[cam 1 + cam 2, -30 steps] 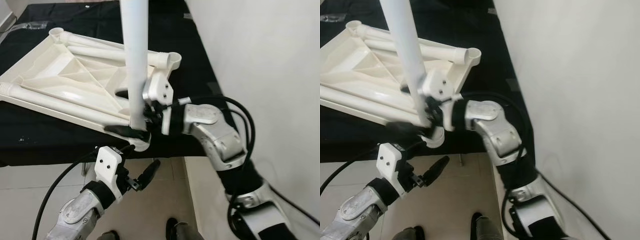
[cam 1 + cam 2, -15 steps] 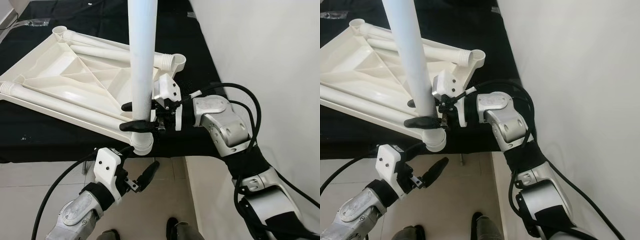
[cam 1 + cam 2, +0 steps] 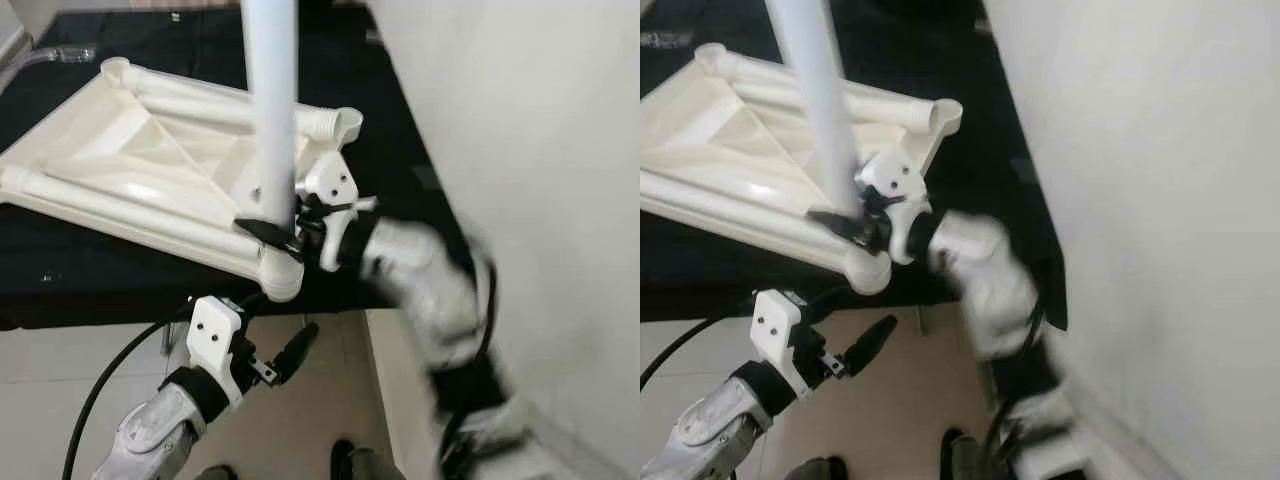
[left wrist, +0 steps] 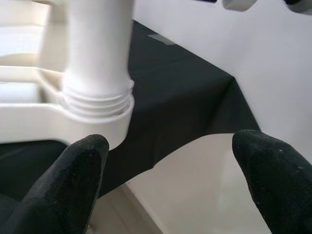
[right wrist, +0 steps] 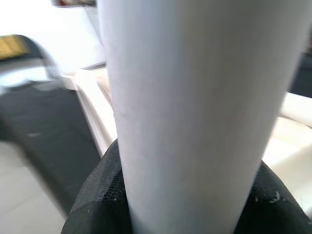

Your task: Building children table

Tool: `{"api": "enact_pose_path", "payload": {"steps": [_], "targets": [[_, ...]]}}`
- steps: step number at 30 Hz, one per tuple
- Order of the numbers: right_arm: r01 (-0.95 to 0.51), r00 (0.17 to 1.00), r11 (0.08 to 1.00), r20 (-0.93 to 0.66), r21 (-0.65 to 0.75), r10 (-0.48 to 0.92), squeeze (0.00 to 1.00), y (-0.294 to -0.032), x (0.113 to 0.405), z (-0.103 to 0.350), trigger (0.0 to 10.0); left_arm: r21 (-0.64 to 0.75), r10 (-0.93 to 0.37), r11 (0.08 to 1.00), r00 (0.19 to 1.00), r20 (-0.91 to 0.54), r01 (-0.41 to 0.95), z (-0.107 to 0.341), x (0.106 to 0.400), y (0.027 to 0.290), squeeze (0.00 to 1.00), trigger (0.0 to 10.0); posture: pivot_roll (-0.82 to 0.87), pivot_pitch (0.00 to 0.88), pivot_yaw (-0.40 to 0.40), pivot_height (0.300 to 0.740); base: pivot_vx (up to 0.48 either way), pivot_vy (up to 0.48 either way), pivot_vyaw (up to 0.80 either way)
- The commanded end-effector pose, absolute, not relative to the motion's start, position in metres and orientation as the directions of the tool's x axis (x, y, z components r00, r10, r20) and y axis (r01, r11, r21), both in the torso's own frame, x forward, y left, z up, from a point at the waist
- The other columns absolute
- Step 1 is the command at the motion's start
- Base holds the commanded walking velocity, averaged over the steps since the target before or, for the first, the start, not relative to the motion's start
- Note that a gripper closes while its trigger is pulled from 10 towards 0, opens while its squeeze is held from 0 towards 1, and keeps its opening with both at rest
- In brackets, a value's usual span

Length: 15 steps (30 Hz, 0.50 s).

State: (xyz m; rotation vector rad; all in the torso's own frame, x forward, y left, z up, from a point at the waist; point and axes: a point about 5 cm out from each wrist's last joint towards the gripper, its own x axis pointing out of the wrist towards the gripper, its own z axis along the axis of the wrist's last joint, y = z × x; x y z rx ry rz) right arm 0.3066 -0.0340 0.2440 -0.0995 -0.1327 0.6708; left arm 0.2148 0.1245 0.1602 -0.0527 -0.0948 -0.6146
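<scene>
A cream plastic tabletop (image 3: 120,170) lies upside down on a black-covered table (image 3: 390,150), with round sockets at its corners. A white tube leg (image 3: 270,110) stands upright in the near corner socket (image 3: 282,277). My right gripper (image 3: 268,226) is shut on the leg just above the socket; in the right wrist view its black fingers (image 5: 97,204) wrap the leg (image 5: 195,112). My left gripper (image 3: 285,352) hangs open just in front of the table edge, near that socket (image 4: 97,112), with its fingers (image 4: 73,180) spread and nothing between them.
A white wall (image 3: 520,150) rises close on the right. Two more tubes (image 3: 200,95) lie along the tabletop's far side. Pale floor tiles (image 3: 60,370) lie below the table edge, and my feet (image 3: 345,462) show at the bottom.
My right arm has swung, now blurred, and the leg has tilted slightly back toward upright in the socket. The left gripper has stayed put.
</scene>
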Motion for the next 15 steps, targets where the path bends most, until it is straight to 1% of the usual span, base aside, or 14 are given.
{"api": "enact_pose_path", "payload": {"steps": [1, 2, 4, 9, 10, 11, 14, 15], "targets": [[-0.536, 0.844, 0.843, -0.016, -0.046, 0.536, 0.0, -0.036, 0.299, 0.215, 0.0, -0.019, -0.574, 0.816, 0.814, 0.089, 0.578, 0.158, 0.213, 0.125, 0.0, 10.0, 0.02, 0.256, -0.06, 0.74, 0.0, 0.0, 0.0], [-0.536, 0.844, 0.843, -0.016, -0.046, 0.536, 0.0, -0.036, 0.299, 0.215, 0.0, -0.019, -0.574, 0.816, 0.814, 0.089, 0.578, 0.158, 0.213, 0.125, 0.0, 10.0, 0.02, 0.256, -0.06, 0.74, 0.0, 0.0, 0.0], [-0.589, 0.808, 0.808, 0.007, -0.026, 0.589, 0.0, -0.02, 0.295, 0.217, 0.0, -0.016, -0.575, 0.815, 0.813, 0.086, 0.579, 0.157, 0.213, 0.126, 0.0, 10.0, 0.04, 0.249, -0.063, 0.74, 0.0, 0.0, 0.0], [-0.59, 0.806, 0.806, 0.025, -0.048, 0.591, 0.0, -0.015, 0.3, 0.223, 0.0, -0.013, -0.572, 0.818, 0.816, 0.085, 0.575, 0.157, 0.214, 0.126, 0.0, 10.0, 0.04, 0.247, -0.065, 0.74, 0.0, 0.0, 0.0], [-0.582, 0.812, 0.811, 0.028, -0.058, 0.584, 0.0, -0.017, 0.302, 0.226, 4.6, -0.012, -0.571, 0.819, 0.817, 0.085, 0.574, 0.157, 0.214, 0.126, 0.0, 10.0, 0.04, 0.247, -0.065, 0.74, 0.0, 0.0, 0.0], [-0.566, 0.823, 0.823, 0.027, -0.059, 0.568, 0.0, -0.017, 0.303, 0.229, 10.0, -0.011, -0.57, 0.82, 0.817, 0.085, 0.573, 0.157, 0.214, 0.127, 0.0, 10.0, 0.04, 0.247, -0.065, 0.74, 0.0, 0.0, 0.0], [-0.573, 0.818, 0.818, 0.03, -0.053, 0.575, 0.0, -0.016, 0.302, 0.231, 10.0, -0.011, -0.569, 0.82, 0.818, 0.086, 0.572, 0.157, 0.214, 0.127, 0.0, 10.0, 0.04, 0.247, -0.065, 0.74, 0.0, 0.0, 0.0], [-0.599, 0.799, 0.8, 0.041, -0.042, 0.6, 0.9, -0.016, 0.302, 0.234, 10.0, -0.011, -0.569, 0.82, 0.818, 0.086, 0.572, 0.157, 0.214, 0.126, 0.0, 10.0, 0.03, 0.25, -0.064, 0.74, 0.0, 0.0, 0.0]]}}
